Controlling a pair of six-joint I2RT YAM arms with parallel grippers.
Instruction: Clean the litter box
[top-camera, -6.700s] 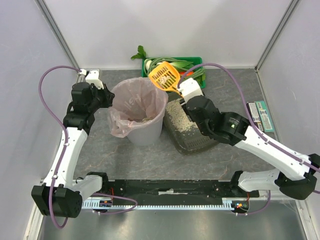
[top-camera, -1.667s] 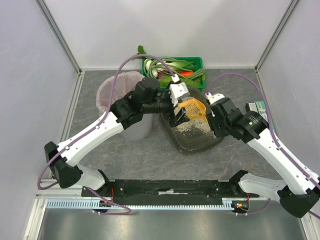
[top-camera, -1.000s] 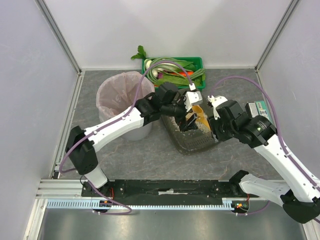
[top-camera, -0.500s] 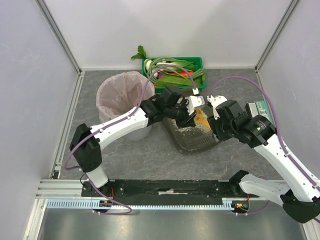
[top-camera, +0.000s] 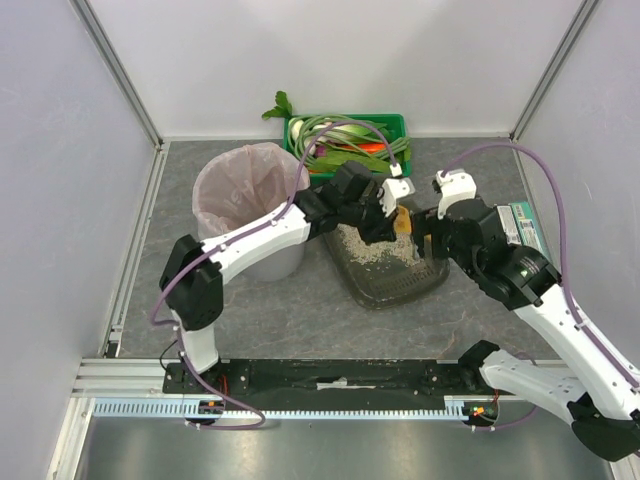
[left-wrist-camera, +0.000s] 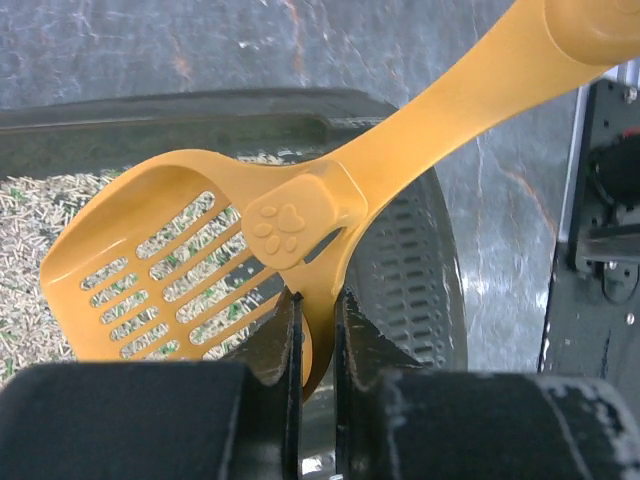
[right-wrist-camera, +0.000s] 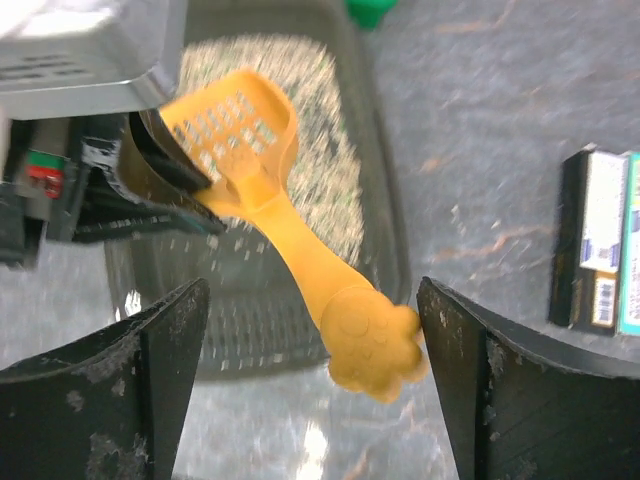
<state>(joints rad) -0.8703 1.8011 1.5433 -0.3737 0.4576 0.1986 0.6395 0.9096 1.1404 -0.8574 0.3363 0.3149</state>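
Orange scoop (left-wrist-camera: 290, 215) now in left pincer (left-wrist-camera: 315, 312)

Bright, even light falls from overhead in the top view. It washes the pale walls (top-camera: 330, 60) nearly white and leaves only soft, short shadows under the arms on the grey bench (top-camera: 260, 310); everything there is crisp. The left wrist view is sharp on the orange scoop (left-wrist-camera: 200, 260) and the litter box (left-wrist-camera: 200, 105), whose rim carries a faint sheen, while the left claw (left-wrist-camera: 315, 302) at the bottom edge is dark and out of focus. The right wrist view is softer and smeared, with a white glare patch on the bench, and the fingers (right-wrist-camera: 90, 400) of the right claw (right-wrist-camera: 310, 295) are dim and grainy.
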